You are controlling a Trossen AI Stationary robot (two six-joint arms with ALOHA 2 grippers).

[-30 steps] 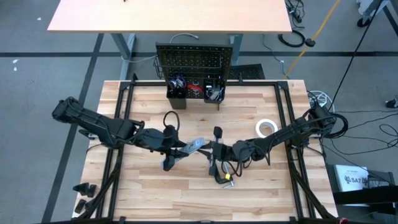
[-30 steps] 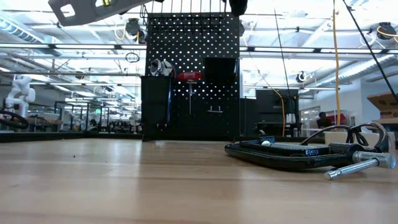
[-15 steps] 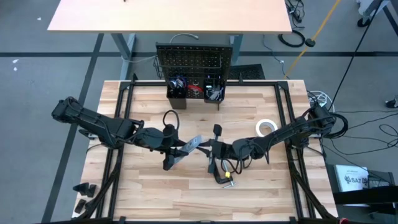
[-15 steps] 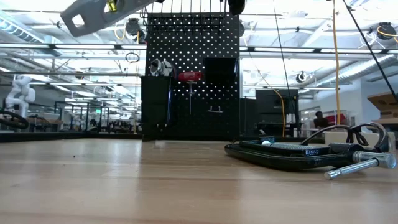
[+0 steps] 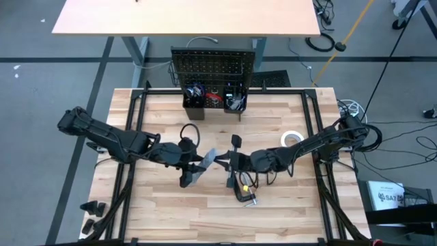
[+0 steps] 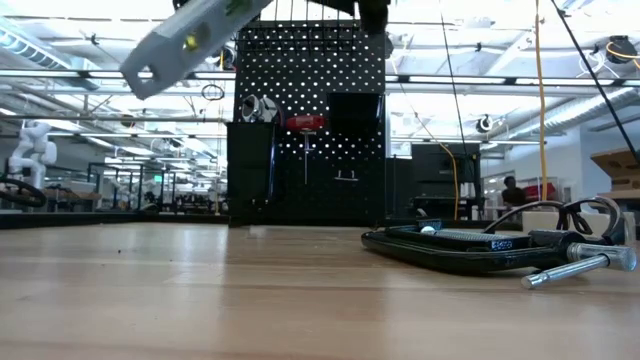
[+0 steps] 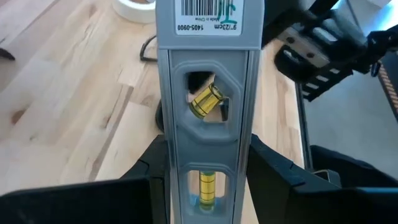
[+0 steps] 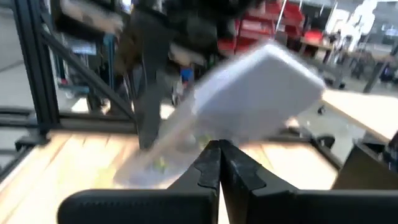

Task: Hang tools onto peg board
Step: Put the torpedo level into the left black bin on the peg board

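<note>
A silver level with yellow vials (image 5: 203, 166) hangs above the table's middle, with my left gripper (image 5: 193, 165) shut on it. In the low view the level (image 6: 190, 38) slants, its left end low and its right end high and out of the picture. My right gripper (image 5: 229, 162) is shut and stands at the level's right end. The black peg board (image 5: 213, 67) stands upright at the far edge, with tools on it and in its two bins. A black C-clamp (image 5: 240, 188) lies flat on the table below my right gripper. My left gripper pinches the level's two long narrow sides (image 7: 163, 168) between its two fingers, about midway along. The fingers lie across the level and slant down from the table's left. The level is clear of the table and tilted. My right gripper's shut fingertips (image 8: 219, 152) push on the level's right end (image 8: 249, 118) from the table's right, about level.
A white tape roll (image 5: 292, 140) lies on the table's right half. The C-clamp (image 6: 480, 245) with its steel screw lies near the table's middle. Black frame rails run along the table's left and right sides. Bare wood lies in front of the peg board (image 6: 310, 120).
My right gripper has moved a little toward the table's far edge, against the level's right end. The level has tipped in my left gripper's hold: its right end has risen and its left end, with the hanging hole, has sunk.
</note>
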